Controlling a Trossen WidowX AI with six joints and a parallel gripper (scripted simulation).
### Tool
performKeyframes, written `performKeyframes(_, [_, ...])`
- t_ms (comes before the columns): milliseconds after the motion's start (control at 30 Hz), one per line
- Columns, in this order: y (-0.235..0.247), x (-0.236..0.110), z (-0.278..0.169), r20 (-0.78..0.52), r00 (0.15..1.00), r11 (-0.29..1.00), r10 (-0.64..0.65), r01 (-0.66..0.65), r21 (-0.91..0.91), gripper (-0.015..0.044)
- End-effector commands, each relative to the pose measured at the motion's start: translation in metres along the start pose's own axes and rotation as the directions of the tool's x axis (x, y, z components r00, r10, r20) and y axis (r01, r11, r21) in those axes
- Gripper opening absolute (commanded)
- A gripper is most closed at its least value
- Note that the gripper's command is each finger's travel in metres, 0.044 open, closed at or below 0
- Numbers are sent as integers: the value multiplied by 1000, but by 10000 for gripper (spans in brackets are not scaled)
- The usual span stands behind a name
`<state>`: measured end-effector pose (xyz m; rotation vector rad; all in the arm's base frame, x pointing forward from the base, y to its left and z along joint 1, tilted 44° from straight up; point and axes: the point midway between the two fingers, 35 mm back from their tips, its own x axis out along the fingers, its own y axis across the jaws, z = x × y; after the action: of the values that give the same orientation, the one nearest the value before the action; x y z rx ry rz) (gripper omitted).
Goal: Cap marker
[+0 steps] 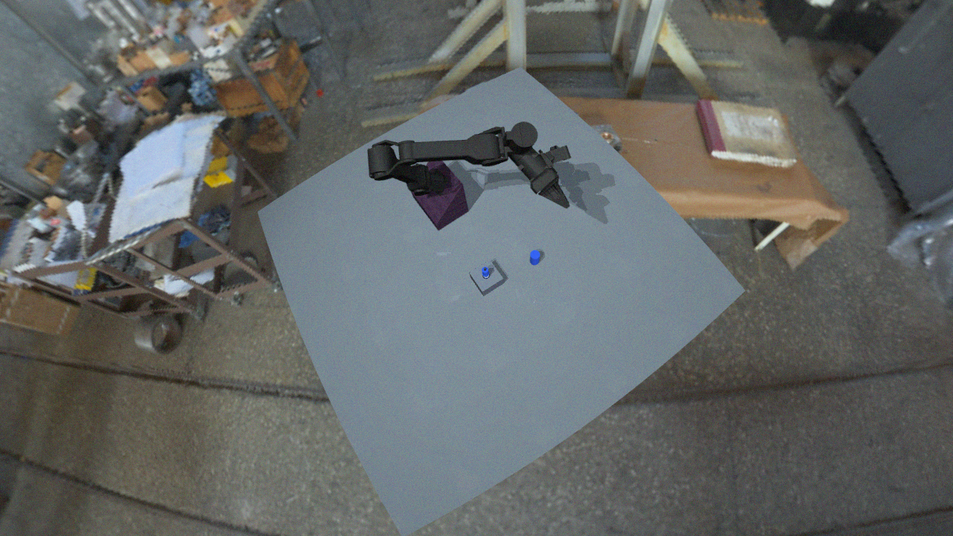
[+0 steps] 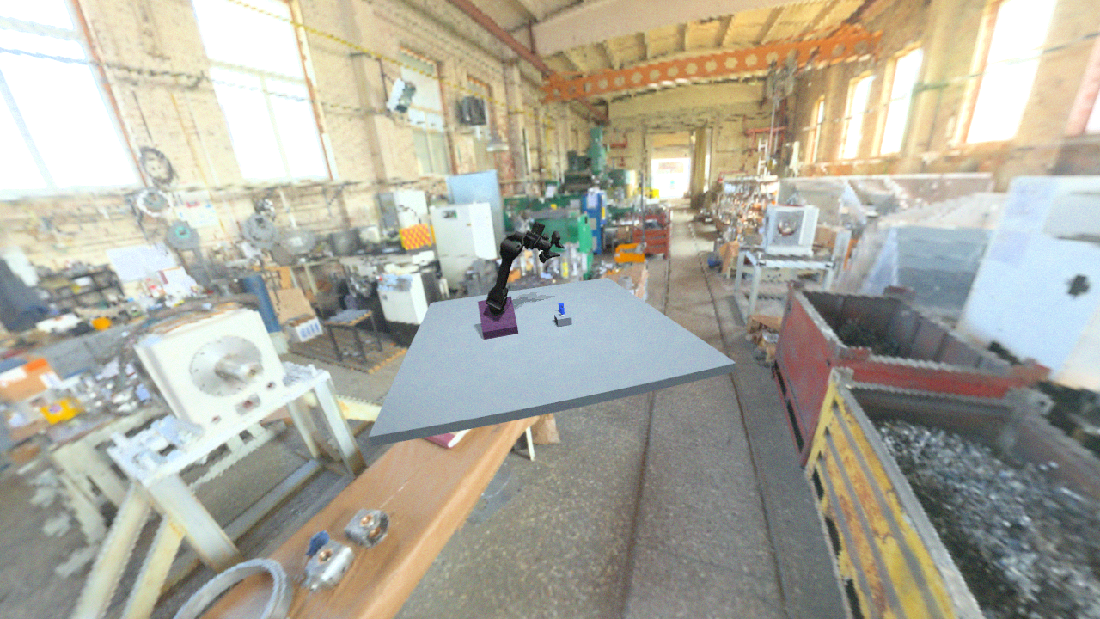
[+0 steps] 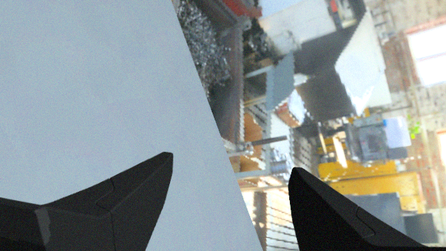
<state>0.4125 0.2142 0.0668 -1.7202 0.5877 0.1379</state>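
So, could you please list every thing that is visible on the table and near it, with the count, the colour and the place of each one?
table: one, grey, middle of the top view
holder block: one, grey, near the table's middle
marker: one, blue, upright in the holder block, no cap on it
cap: one, blue, standing on the table beside the holder block, apart from it
wooden bench: one, brown, beside the table
book: one, dark red cover, on the bench
shelf cart: one, rusty frame, on the table's other side
arm base: one, purple, near the table's far edge
gripper: one, black, open, holding nothing, away from the cap
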Motion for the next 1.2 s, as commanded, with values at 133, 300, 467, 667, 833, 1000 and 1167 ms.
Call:
performKeyframes(133, [57, 52, -35, -148, 933, 650, 328, -109, 752, 249])
performKeyframes(300, [75, 60, -51, -207, 881, 456, 424, -11, 890, 249])
performKeyframes(467, [90, 65, -68, -263, 821, 252, 506, 151, 956, 249])
performKeyframes(667, [107, 67, -90, -336, 723, 35, 603, 397, 917, 249])
performKeyframes(833, [118, 66, -108, -391, 634, -117, 668, 608, 786, 249])
performKeyframes(1000, [128, 63, -126, -444, 530, -228, 722, 789, 571, 249])
performKeyframes(1167, [134, 60, -140, -483, 439, -317, 758, 894, 316, 249])
